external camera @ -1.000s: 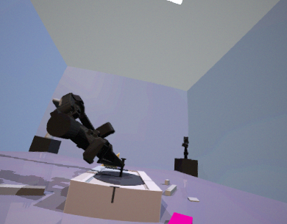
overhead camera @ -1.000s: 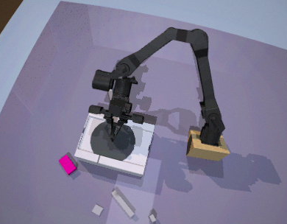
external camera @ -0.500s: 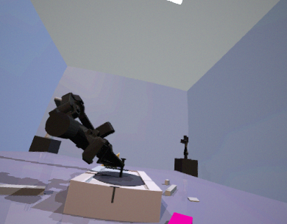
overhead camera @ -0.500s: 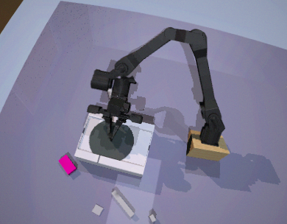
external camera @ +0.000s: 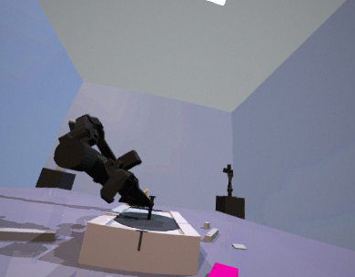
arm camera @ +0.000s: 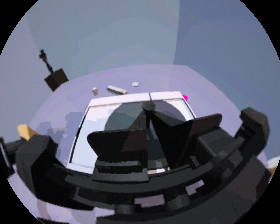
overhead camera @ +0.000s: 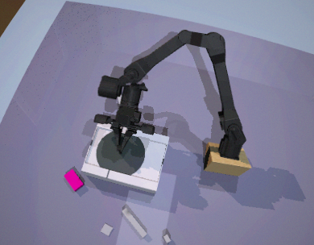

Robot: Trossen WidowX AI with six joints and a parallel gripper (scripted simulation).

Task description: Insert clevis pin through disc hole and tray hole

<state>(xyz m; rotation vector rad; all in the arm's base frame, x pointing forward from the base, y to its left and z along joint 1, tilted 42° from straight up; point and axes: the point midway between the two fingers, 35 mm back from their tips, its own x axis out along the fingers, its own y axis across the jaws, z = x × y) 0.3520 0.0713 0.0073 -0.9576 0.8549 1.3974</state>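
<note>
Now gripper (overhead camera: 121,147) (external camera: 151,203) (arm camera: 147,112) clamped on clevis pin (external camera: 150,210) (arm camera: 149,106), upright over disc (overhead camera: 115,155) (external camera: 139,221) (arm camera: 122,118). Best centre tip on disc's hole, keep shank plumb, lower gently, release only once head seats.

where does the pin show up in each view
top: left of centre, mostly hidden at the fingertips over the disc
exterior: pin upright, below centre, head up
wrist: near centre, head between the fingertips
shared landmark: pink block
</note>
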